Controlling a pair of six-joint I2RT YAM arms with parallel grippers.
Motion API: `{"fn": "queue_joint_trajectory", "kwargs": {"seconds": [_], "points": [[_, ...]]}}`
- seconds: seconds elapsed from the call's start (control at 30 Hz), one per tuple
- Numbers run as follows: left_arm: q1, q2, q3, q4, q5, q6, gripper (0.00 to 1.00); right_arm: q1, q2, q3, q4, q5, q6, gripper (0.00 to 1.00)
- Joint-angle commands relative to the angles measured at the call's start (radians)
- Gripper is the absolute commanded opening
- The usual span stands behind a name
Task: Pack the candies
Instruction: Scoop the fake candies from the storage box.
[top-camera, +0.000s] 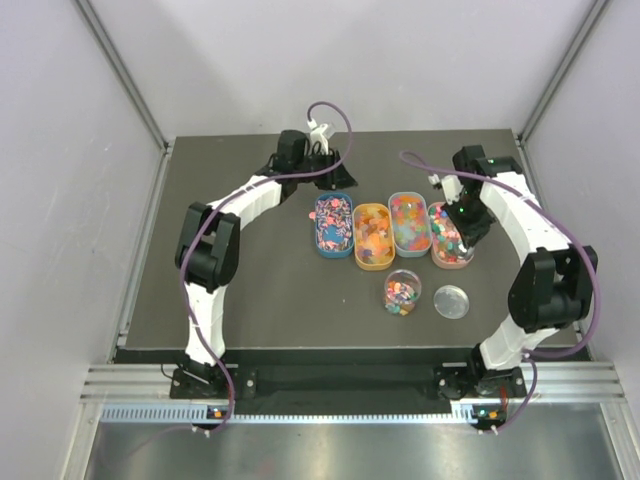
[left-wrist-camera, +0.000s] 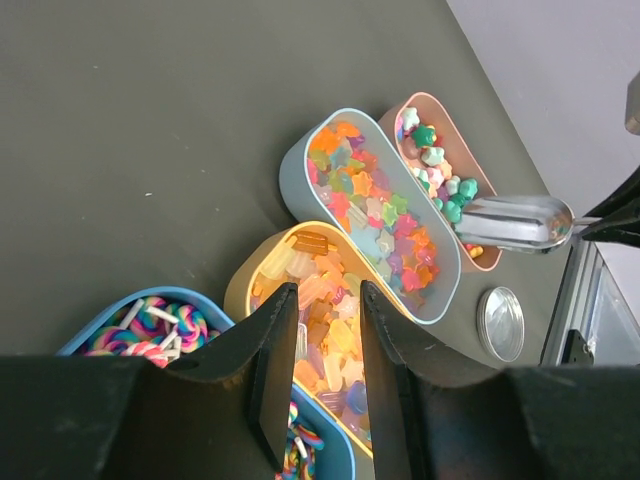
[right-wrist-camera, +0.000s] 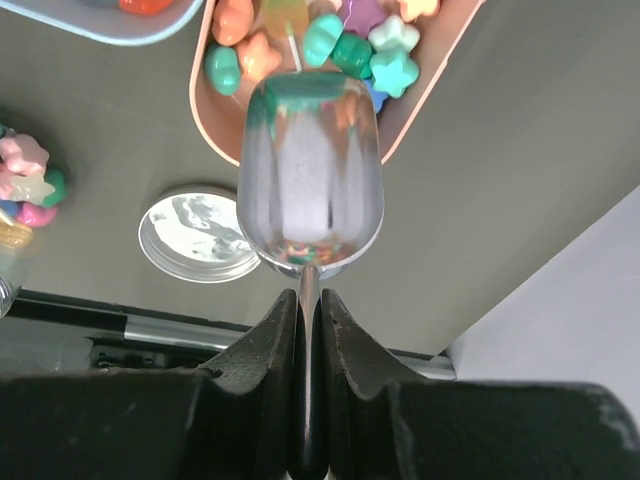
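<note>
The candies fill four oval trays in a row: swirled ones in the blue tray (top-camera: 333, 224), orange-yellow gummies (left-wrist-camera: 330, 290) in the yellow tray (top-camera: 372, 236), rainbow gummies (left-wrist-camera: 375, 215) in the pale blue tray (top-camera: 409, 224), pastel stars (right-wrist-camera: 350, 45) in the pink tray (top-camera: 450, 236). My left gripper (left-wrist-camera: 322, 340) hangs open above the yellow and blue trays with nothing between its fingers. My right gripper (right-wrist-camera: 310, 305) is shut on the handle of the silver scoop (right-wrist-camera: 310, 190), whose bowl hovers over the pink tray's near end. Whether the bowl holds candy I cannot tell.
A clear round jar (top-camera: 402, 292) partly filled with mixed candies stands in front of the trays. Its metal lid (top-camera: 452, 301) lies flat to its right. The dark mat's right edge and a grey wall (right-wrist-camera: 560, 320) are close to the right arm.
</note>
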Motion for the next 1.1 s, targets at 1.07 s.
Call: {"fn": "queue_joint_trajectory", "kwargs": {"seconds": [1.07], "points": [[0.012,0.000,0.115,-0.013,-0.012,0.009,0.36,0.001,-0.040,-0.155,0.065,-0.276,0.081,0.00]]}}
